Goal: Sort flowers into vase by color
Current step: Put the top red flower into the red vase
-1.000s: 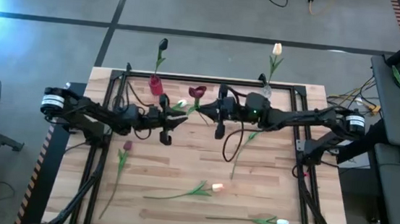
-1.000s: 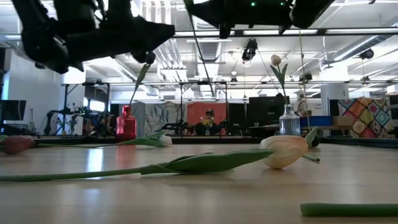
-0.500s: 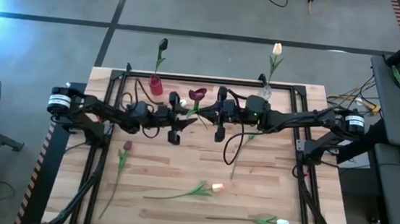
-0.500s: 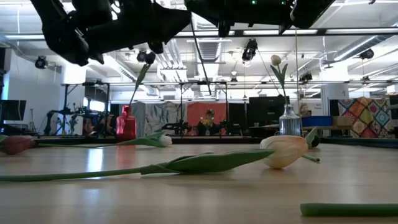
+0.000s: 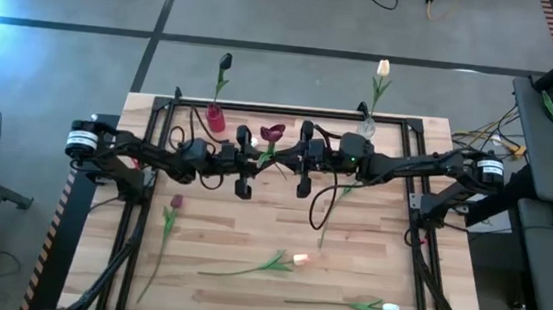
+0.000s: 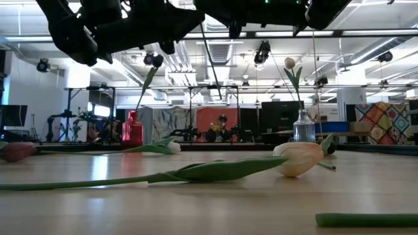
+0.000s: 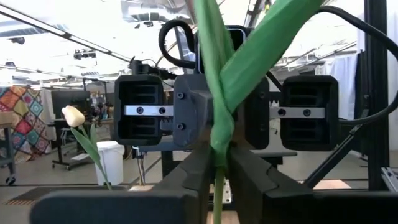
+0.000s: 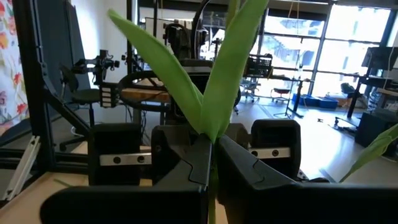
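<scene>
The wooden table (image 5: 249,243) carries both arms, meeting over its far centre. Using a clock face on the high view, the red vase (image 5: 215,120) stands at about eleven o'clock from the table's middle and the clear vase (image 5: 365,121) at about one o'clock, each already holding one flower.

The left gripper (image 5: 244,162) and the right gripper (image 5: 304,159) face each other head on, nearly touching. Between them stands the maroon tulip (image 5: 273,131), its stem running roughly upright through both sets of fingers.

In the right wrist view, the right gripper's fingers (image 8: 233,160) are closed to a narrow slit on the stem. In the left wrist view, the left gripper's fingers (image 7: 198,177) pinch the same stem just below the leaves. It reads as a hand-over.

The red vase lies at ten o'clock from the stem, nearer the left arm, which is probably the one to carry it.

Loose tulips lie nearer: a dark one (image 5: 175,202), a peach one (image 5: 298,259) and a white one (image 5: 388,309).
</scene>
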Controlling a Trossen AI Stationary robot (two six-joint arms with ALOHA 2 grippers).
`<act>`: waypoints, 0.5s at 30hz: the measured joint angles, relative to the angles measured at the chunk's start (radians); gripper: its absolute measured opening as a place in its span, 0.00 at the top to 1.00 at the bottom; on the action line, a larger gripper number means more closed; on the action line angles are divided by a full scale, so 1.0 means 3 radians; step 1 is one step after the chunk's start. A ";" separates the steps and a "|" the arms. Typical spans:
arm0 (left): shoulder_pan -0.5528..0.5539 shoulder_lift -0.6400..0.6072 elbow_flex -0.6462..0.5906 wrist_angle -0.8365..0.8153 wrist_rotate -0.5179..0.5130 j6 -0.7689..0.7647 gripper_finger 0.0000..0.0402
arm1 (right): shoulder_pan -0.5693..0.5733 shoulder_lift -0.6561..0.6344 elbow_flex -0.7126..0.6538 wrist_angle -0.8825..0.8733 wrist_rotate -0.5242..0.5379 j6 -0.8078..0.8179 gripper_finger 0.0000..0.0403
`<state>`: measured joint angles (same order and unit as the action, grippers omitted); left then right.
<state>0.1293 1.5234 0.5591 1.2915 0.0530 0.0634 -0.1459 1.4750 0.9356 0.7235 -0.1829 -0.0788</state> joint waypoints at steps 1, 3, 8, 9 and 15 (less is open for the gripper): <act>0.0012 0.0000 -0.0001 0.0000 0.0045 0.0021 0.97 | 0.0000 0.0000 0.0000 -0.0001 0.0000 -0.0010 0.97; 0.0041 0.0000 -0.0004 -0.0002 0.0084 0.0022 0.98 | 0.0000 0.0000 0.0000 -0.0020 0.0011 -0.0067 0.97; 0.0144 -0.0001 -0.0009 -0.0097 0.0131 -0.0027 0.99 | -0.0003 0.0000 0.0000 -0.0117 0.0155 -0.0161 0.91; 0.0164 -0.0001 -0.0009 -0.0118 0.0146 -0.0044 0.99 | -0.0002 -0.0004 0.0001 -0.0170 0.0200 -0.0187 0.88; 0.0284 -0.0082 -0.0014 -0.0325 0.0148 0.0012 1.00 | 0.0000 -0.0090 0.0025 -0.0574 0.0653 -0.0311 0.65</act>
<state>0.2145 1.4988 0.5549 1.1940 0.0975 0.0671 -0.1459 1.4478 0.9429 0.5514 0.0130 -0.1722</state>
